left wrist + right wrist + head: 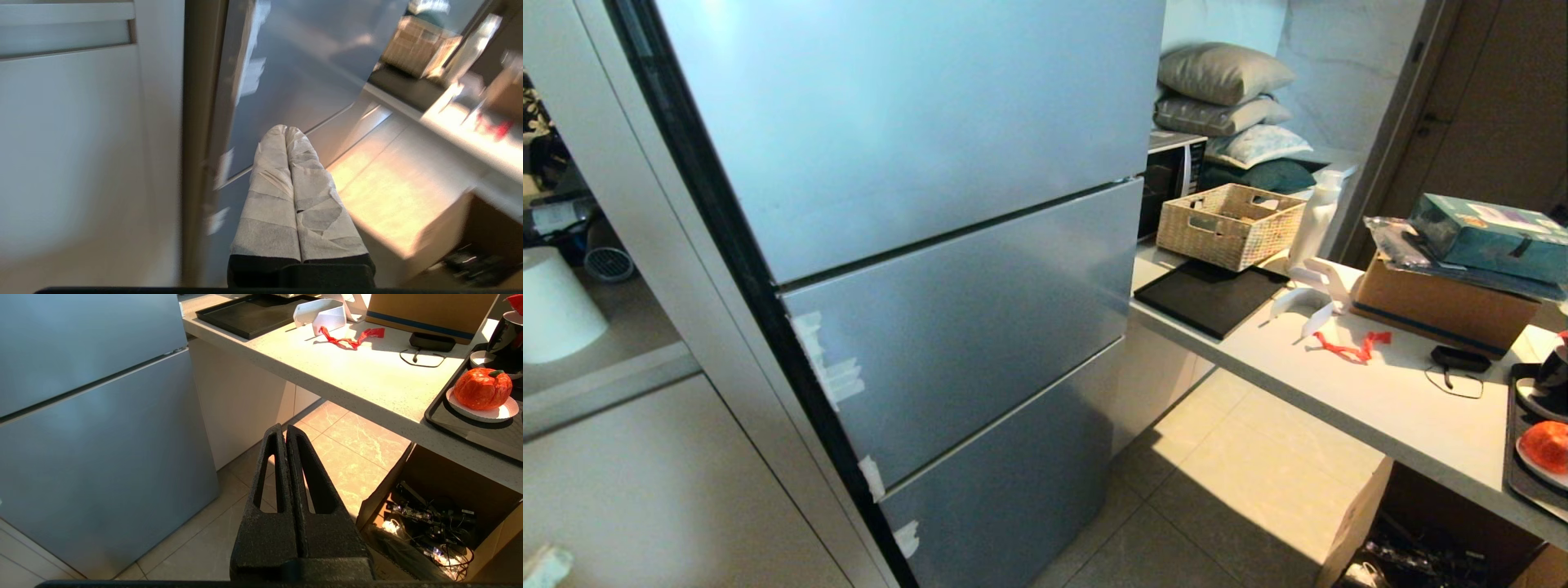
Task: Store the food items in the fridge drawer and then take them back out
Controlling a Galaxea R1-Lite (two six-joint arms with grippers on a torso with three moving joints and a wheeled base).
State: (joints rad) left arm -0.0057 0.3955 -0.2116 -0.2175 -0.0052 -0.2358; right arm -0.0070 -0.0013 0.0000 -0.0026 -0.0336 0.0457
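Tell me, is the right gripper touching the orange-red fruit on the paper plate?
Apart. The right wrist view shows the right gripper over floor, the fruit away on its plate.

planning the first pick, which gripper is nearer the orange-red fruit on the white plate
Right. The right gripper hangs beside the counter, fruit just beyond; the left gripper faces the fridge, farther off.

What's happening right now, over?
Left gripper and right gripper shut, empty. Orange-red fruit waiting on white plate, counter. Fridge fully closed; drawer not visible.
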